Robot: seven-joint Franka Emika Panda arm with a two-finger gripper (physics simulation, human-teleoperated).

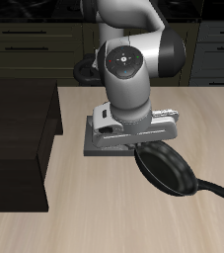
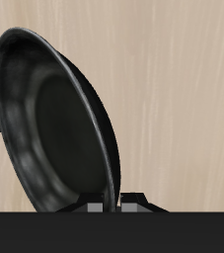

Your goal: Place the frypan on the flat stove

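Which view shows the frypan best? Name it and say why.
The exterior view: the whole frypan, tilted, with its handle reaching toward the picture's right edge, shows just below the tool, beside the flat stove. The wrist view shows only the tilted bowl and rim close up, with a mere stub of handle.

A: What colour is the pan (image 1: 169,168)?
B: Black all over, handle too, with a glossy dark inside that shows pale grey glints near the rim.
A: And the table (image 1: 94,212)?
B: Light beige wood with fine grain streaks.
A: The stove (image 1: 102,141)?
B: Grey metal, what shows of it.
A: The block (image 1: 20,138)?
B: Very dark brown. The arm (image 1: 133,59) is white and grey with a red dot on a black disc.
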